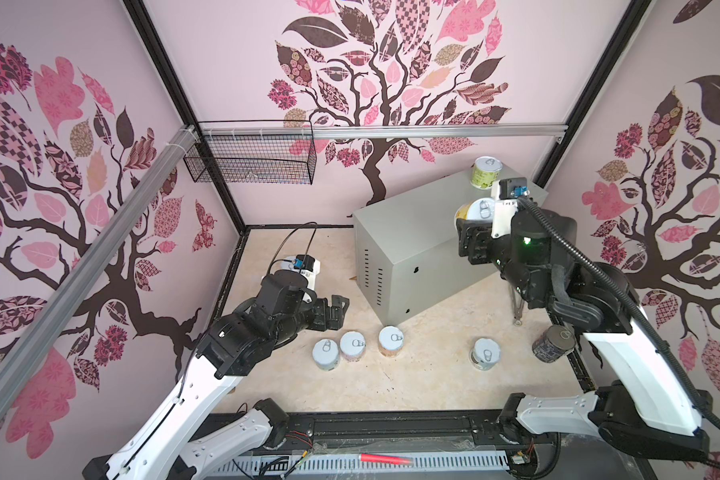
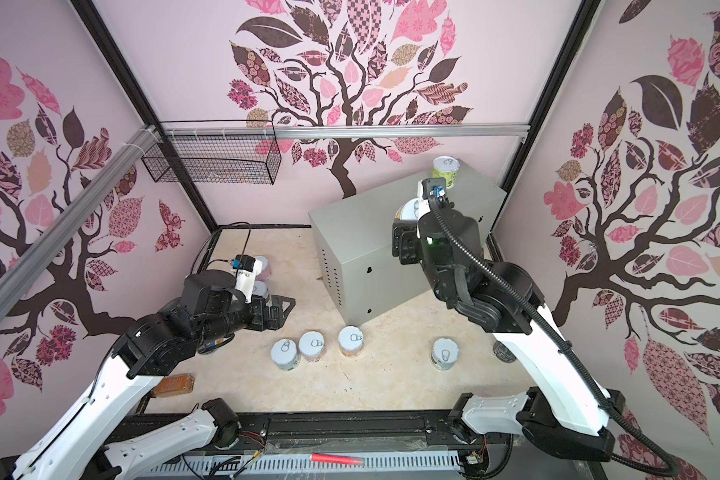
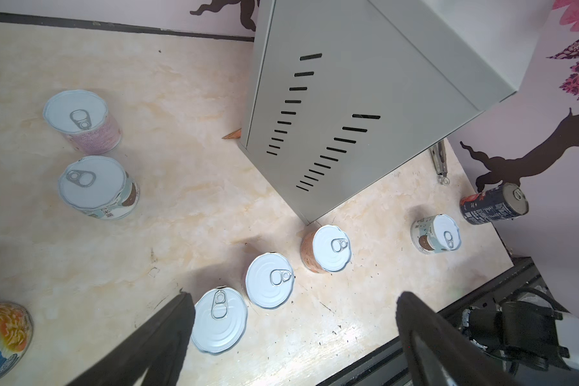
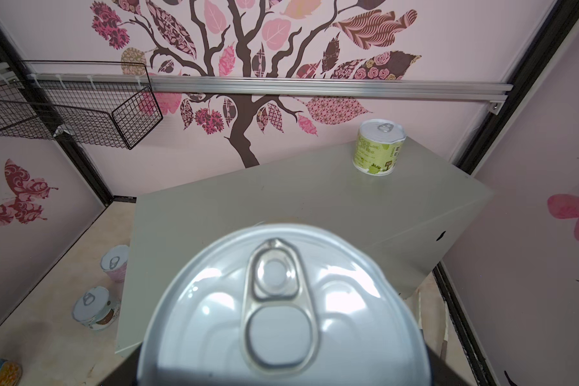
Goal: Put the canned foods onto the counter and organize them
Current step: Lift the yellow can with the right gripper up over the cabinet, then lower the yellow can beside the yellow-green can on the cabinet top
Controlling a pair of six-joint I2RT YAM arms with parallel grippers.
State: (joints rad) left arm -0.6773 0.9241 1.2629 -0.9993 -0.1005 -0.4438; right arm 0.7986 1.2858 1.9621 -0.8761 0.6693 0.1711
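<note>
Over counter [image 1: 416,237] — can [image 1: 477,209], probably in hand [image 1: 474,227]

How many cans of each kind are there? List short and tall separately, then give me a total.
Short cans: 8
Tall cans: 2
Total: 10

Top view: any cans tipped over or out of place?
Yes. The blue-labelled can lies on its side by the left arm, while the short cans stand upright. The dark-labelled can by the right wall also looks tilted, though that's hard to confirm.
</note>
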